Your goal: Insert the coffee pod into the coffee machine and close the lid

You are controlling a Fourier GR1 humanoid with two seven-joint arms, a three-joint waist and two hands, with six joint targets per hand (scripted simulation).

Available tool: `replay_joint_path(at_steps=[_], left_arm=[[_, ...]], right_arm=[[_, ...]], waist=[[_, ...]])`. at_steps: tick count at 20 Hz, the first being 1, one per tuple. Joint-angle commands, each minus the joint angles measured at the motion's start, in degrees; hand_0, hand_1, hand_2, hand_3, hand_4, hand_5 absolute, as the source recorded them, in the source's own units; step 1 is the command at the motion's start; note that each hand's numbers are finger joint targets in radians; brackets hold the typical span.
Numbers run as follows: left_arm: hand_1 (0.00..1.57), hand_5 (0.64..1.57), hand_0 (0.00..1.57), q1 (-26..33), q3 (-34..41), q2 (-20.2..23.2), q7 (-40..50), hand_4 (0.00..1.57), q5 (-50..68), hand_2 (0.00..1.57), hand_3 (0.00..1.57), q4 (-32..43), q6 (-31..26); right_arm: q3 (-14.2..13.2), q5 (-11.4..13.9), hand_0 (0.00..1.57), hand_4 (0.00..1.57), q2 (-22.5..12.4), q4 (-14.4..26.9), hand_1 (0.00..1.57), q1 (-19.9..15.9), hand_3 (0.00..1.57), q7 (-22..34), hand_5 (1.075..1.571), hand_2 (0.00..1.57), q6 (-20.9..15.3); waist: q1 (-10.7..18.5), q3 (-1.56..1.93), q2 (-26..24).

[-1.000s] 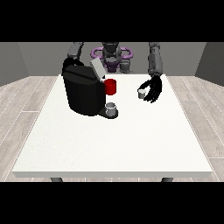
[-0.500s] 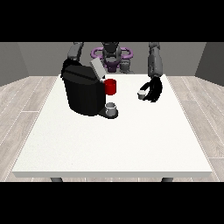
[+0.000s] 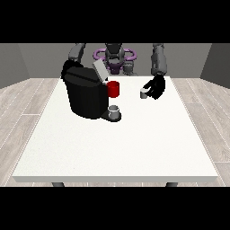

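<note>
At the upper right of the frame, the black hand [image 3: 156, 87] curls its fingers around the small grey coffee pod [image 3: 143, 94], above the white desk [image 3: 117, 148]. The pod looks light, stiff and probably smooth; holding its sides seems best. The black coffee machine [image 3: 85, 93], lid [image 3: 99, 70] raised, stands at upper left.

The coffee machine [image 3: 86, 95] stands at the far left of the tabletop [image 3: 117, 148], its lid [image 3: 99, 71] tilted up, a red pod holder and a small grey cup [image 3: 114, 111] at its right side. The near half and right edge lie open.
</note>
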Motion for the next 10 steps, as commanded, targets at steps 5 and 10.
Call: replay_joint_path(at_steps=[5,10], left_arm=[[1.29,1.571,1.29,-5.65,-0.34,0.8,-0.21,0.56,0.51,1.36,1.34,-4.1,-8.4],[1.25,1.571,1.25,-12.03,-0.18,0.84,2.0,0.57,0.55,1.33,1.29,-6.63,-11.27]], right_arm=[[-1.34,-0.66,0.0,0.44,0.99,5.12,0.0,-0.48,0.0,-1.03,1.571,0.0,-1.17],[-1.64,-0.76,0.0,0.49,-0.4,7.81,0.0,-2.26,0.0,-3.24,1.571,0.0,0.88]], waist=[[1.74,-0.01,-2.86],[1.25,0.02,-1.87]])
